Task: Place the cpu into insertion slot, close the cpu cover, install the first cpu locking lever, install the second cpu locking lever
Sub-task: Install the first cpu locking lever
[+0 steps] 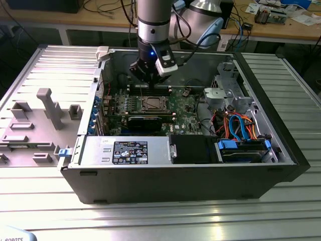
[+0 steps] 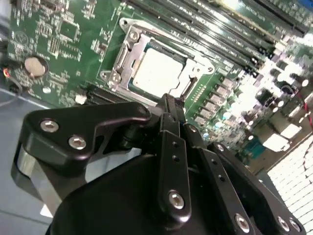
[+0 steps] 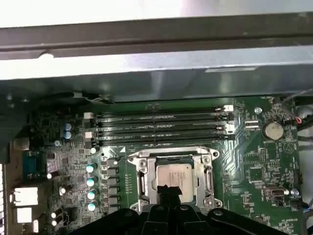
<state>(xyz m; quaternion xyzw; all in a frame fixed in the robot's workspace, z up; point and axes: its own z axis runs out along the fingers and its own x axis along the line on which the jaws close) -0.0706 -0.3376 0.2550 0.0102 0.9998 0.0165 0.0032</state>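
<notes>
Closest to the lens in the second wrist view was the black body of your gripper [image 2: 168, 100], its linkage arms and silver screws spread across the foreground. The two fingers ran forward and met at a single point, so the tool was closed with nothing held between the tips. Those tips hung in the air above the board, clear of the socket and the cpu [image 2: 156, 73].

The cpu lay flat in the insertion slot [image 1: 144, 105], silvery top facing up. In the first wrist view the cpu [image 3: 172, 177] sat framed by the cpu cover [image 3: 171, 155], whose window ringed the chip on all visible sides. I could not make out how the locking levers stood.

The socket sat on the green motherboard [image 2: 58, 44], with the row of long memory slots [image 3: 161, 125] just beside it and a round coin battery [image 3: 273, 130] further off.

In the exterior view your arm reached down into the open computer case [image 1: 175, 170], the gripper [image 1: 145, 75] hanging above the socket.
</notes>
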